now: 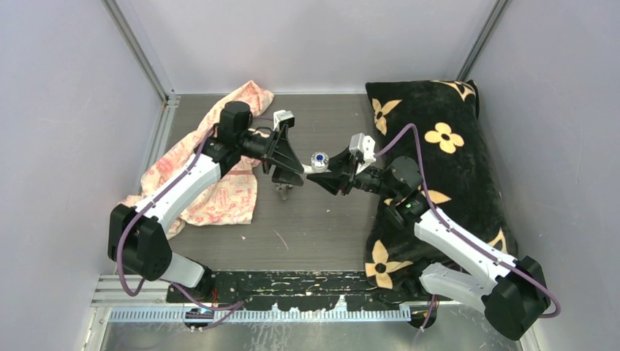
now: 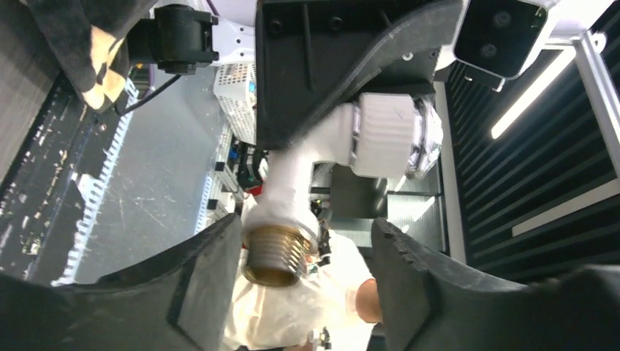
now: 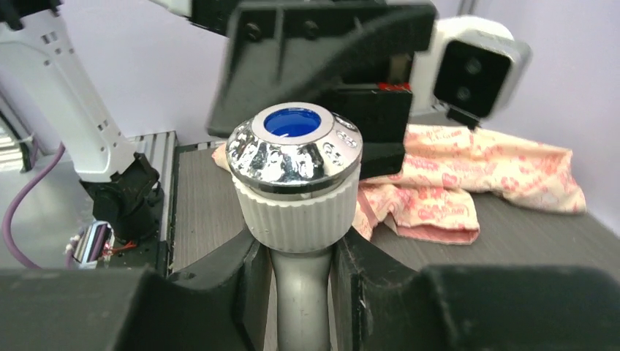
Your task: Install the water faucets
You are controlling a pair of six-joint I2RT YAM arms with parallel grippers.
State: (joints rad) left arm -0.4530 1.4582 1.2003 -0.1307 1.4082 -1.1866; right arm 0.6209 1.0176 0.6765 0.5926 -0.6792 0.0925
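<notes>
Two claws mid-air: your right claw clamps the white plastic T-shaped tap under its blue-centred knob; left claw stands parted around the brass threaded tip. Back left off straight, avoid threads.

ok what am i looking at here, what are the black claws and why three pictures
Two robot arms, each ending in a two-finger claw. One picture looks down from above; the others come from a camera on each wrist. On the dark table lie a pink patterned cloth, a black cushion with yellow flowers and a small dark metal fitting. The right gripper clamps the stem of a white plastic tap with blue-centred knob and brass tip; the left gripper stands open around that tip.
</notes>
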